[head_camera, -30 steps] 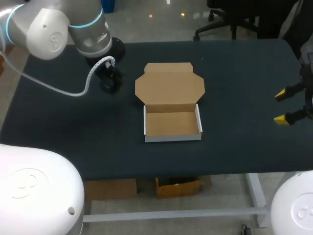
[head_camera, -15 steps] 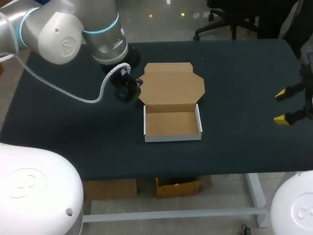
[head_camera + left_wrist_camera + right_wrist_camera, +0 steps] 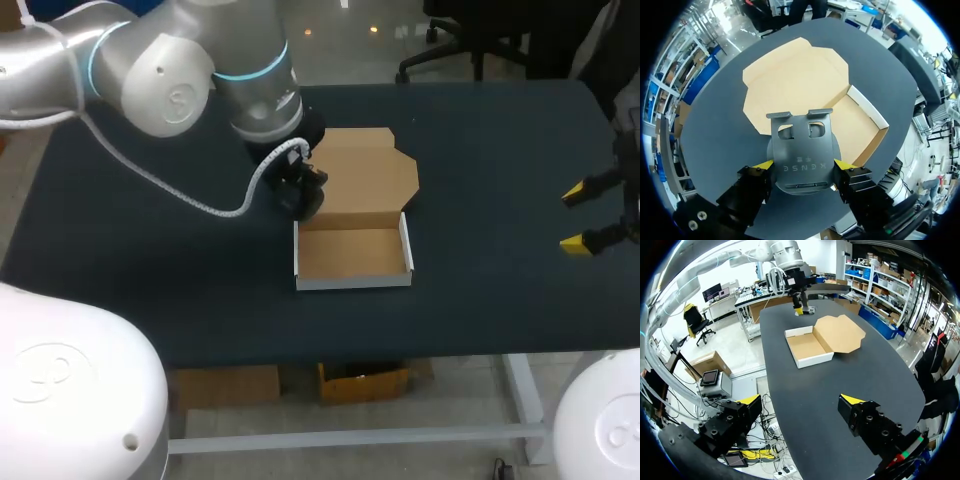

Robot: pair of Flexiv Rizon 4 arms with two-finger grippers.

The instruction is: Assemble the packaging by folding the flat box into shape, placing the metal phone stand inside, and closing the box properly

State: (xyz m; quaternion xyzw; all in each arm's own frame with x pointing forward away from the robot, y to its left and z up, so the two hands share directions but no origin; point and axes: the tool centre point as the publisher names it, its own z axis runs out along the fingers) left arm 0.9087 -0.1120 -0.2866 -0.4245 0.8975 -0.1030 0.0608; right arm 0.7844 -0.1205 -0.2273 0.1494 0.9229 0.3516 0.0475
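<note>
Brown cardboard makes up the shallow box (image 3: 353,281) you are working with: its outer walls are white, it sits on the dark table top (image 3: 150,260), and its lid is folded back flat behind the open tray. You can see the tray's bare cardboard floor in the head view, with nothing lying in it. Your left gripper (image 3: 300,190) hangs over the box's left side, about where the flat lid joins the tray. In the left wrist view that gripper (image 3: 803,165) is closed onto the dark grey metal phone stand (image 3: 802,150), one yellow tip pressed against each edge of the stand's rounded base. The stand's upright plate, with two cut-outs and two small hooks, points out over the box's lid, and the white-walled tray (image 3: 867,105) lies just beyond and to one side of it. The stand is above the box, not inside it. Your right gripper (image 3: 577,218) is well apart from the box, out at the table's right edge. Its two yellow-tipped fingers (image 3: 852,399) are spread wide with nothing between them, and the box (image 3: 815,360) lies well ahead of them.
</note>
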